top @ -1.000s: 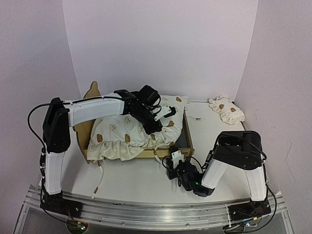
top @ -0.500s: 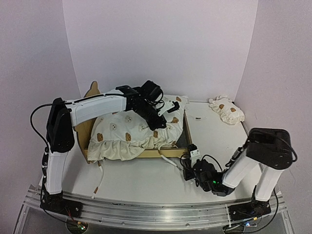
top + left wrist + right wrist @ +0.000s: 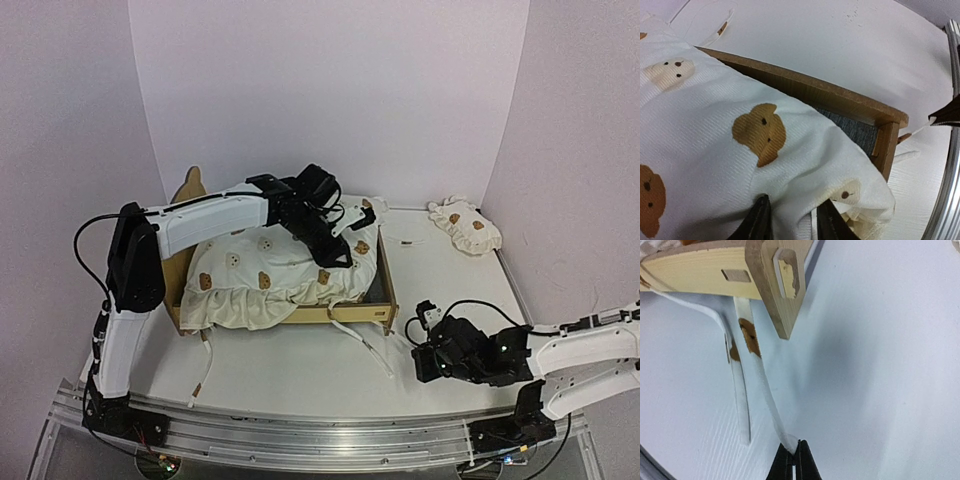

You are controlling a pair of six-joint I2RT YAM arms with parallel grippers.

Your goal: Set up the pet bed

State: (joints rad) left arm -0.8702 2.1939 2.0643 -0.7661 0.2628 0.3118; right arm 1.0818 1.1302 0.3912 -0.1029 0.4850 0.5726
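The pet bed (image 3: 300,316), a light-wood frame with a curved headboard (image 3: 187,187), holds the cream bear-print cushion (image 3: 260,270). My left gripper (image 3: 350,240) rests on the cushion's right end. In the left wrist view its fingers (image 3: 759,222) stand apart, open, with a fold of cushion (image 3: 715,150) bulging between them beside the wooden rail (image 3: 805,90) and grey felt base (image 3: 855,130). My right gripper (image 3: 418,352) lies low on the table right of the bed's front corner (image 3: 775,295), shut (image 3: 796,450) on the end of a cushion tie string (image 3: 762,385).
A small bear-print pillow (image 3: 463,226) lies at the back right. Another tie string (image 3: 740,395) trails on the table beside the held one, and more hang off the bed's front left (image 3: 203,365). White walls close in the back and both sides.
My right arm has swung from the bed's front out to the right, its jaws shutting on the tie string. My left gripper's jaws have parted on the cushion.
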